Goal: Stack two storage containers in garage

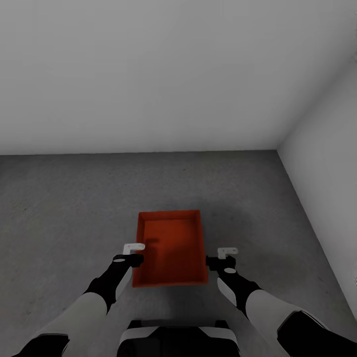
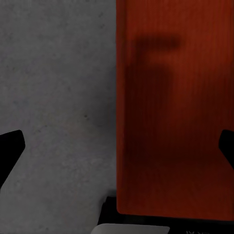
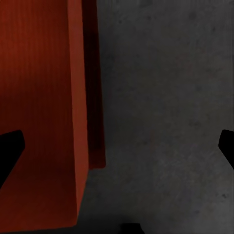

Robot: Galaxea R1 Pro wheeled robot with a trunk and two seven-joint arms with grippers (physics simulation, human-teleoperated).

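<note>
Orange-red rectangular container (image 1: 171, 248), thin-walled and flat-bottomed, stacked on another on the grey concrete floor (image 1: 59, 198), straddled at each side wall by wide-open left gripper (image 1: 133, 253) and right gripper (image 1: 221, 258).

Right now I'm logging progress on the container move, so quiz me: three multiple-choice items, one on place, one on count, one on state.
1. Where does the lower storage container rest?
A. dark grey floor
B. wood planks
C. a shelf

2. How many containers are there?
A. none
B. one
C. two

3. How do the left gripper jaws stand?
A. shut on a wall
B. open, astride the container's wall
C. shut on nothing

Answers:
1 A, rough grey concrete surrounds it.
2 C, two orange-red tubs, one stacked on the other.
3 B, the left wrist view shows both tips wide apart.
</note>
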